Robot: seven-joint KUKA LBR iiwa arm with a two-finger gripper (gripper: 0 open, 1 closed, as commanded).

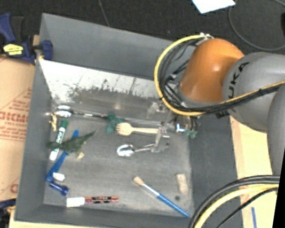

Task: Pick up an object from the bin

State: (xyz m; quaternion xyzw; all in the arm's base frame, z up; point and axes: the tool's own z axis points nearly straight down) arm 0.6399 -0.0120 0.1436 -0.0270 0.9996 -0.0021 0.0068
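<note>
My gripper [162, 141] hangs low over the middle of the grey metal bin [126, 48], and from here I cannot tell whether it is released or clenched. Right under it, two handles meet. The pale wooden spoon [135, 130] has its handle end just at my gripper, and its rounded head points straight away from my arm, toward the view's left. So its long axis runs in line with my reach. The shiny metal spoon [137, 149] lies just beside it on the nearer side, its bowl also away from me and its handle slanting up to my gripper. I judge the wooden handle the closer target, and I'd close across it. The blue-handled paintbrush [162, 196] lies well apart, behind and below.
</note>
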